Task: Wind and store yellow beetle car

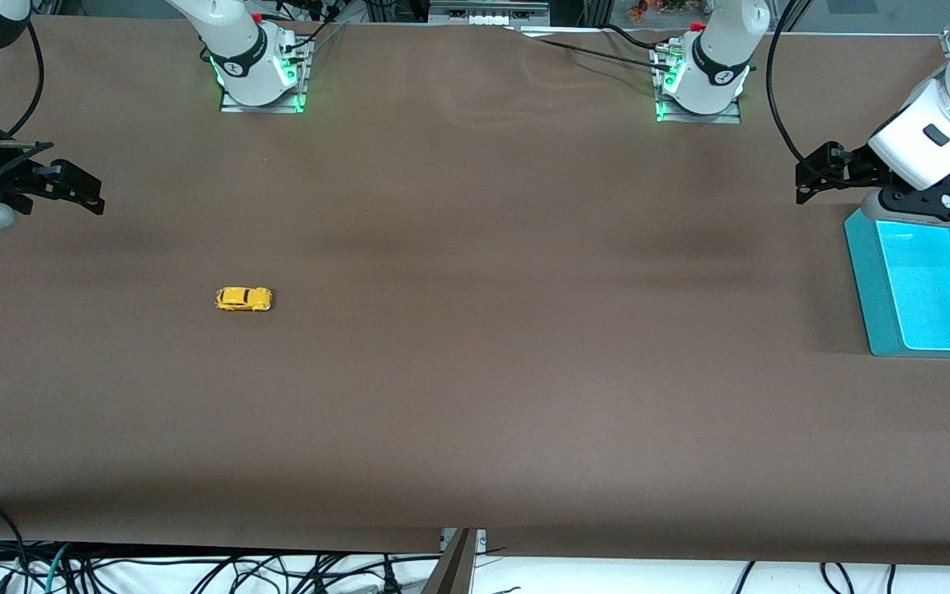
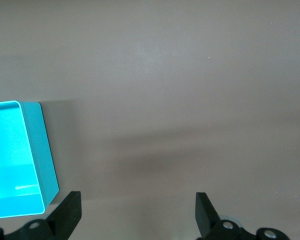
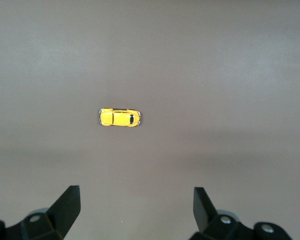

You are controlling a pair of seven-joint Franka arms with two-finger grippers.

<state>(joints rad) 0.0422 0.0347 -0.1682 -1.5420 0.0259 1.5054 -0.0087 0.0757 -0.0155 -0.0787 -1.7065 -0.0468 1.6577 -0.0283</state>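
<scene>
The yellow beetle car (image 1: pixel 244 299) stands on its wheels on the brown table (image 1: pixel 475 371), toward the right arm's end; it also shows in the right wrist view (image 3: pixel 119 117). My right gripper (image 1: pixel 79 190) is open and empty, up in the air at its end of the table, well apart from the car. In its wrist view the gripper (image 3: pixel 136 205) has nothing between its fingers. My left gripper (image 1: pixel 811 175) is open and empty, over the table beside the teal bin (image 1: pixel 862 272); its wrist view (image 2: pixel 137 210) shows bare table between the fingers.
The teal bin is an empty open box at the left arm's end of the table; it also shows in the left wrist view (image 2: pixel 42 150). The arms' bases (image 1: pixel 259 74) stand along the table's edge farthest from the front camera. Cables hang below the nearest edge.
</scene>
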